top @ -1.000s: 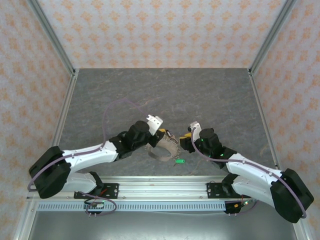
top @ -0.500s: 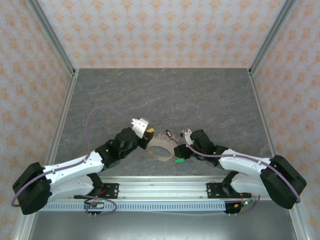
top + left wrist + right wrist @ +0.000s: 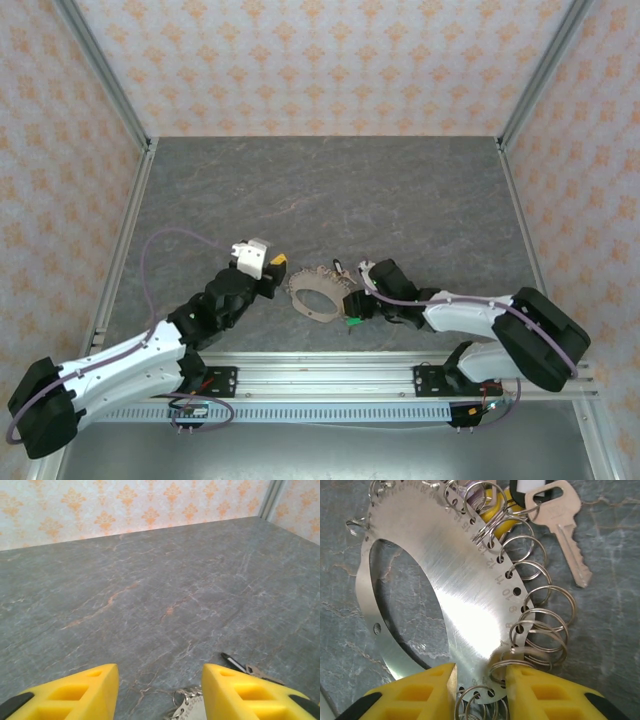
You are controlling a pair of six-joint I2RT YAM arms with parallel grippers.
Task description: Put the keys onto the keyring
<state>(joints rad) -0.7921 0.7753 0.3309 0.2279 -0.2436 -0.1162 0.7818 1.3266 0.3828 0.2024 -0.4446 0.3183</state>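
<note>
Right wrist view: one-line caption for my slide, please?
Right gripper straddles the rim of the numbered keyring; a silver key lies at its far edge.

keyring (image 3: 445,595) cut by edges, silver key (image 3: 353,321) big

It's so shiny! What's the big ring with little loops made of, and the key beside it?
The keyring looks like brushed metal, maybe steel: silvery, with fine scratch lines and a bright glare. Its small loops look like shiny wire. The key looks like duller silver metal, with a toothed edge.
</note>
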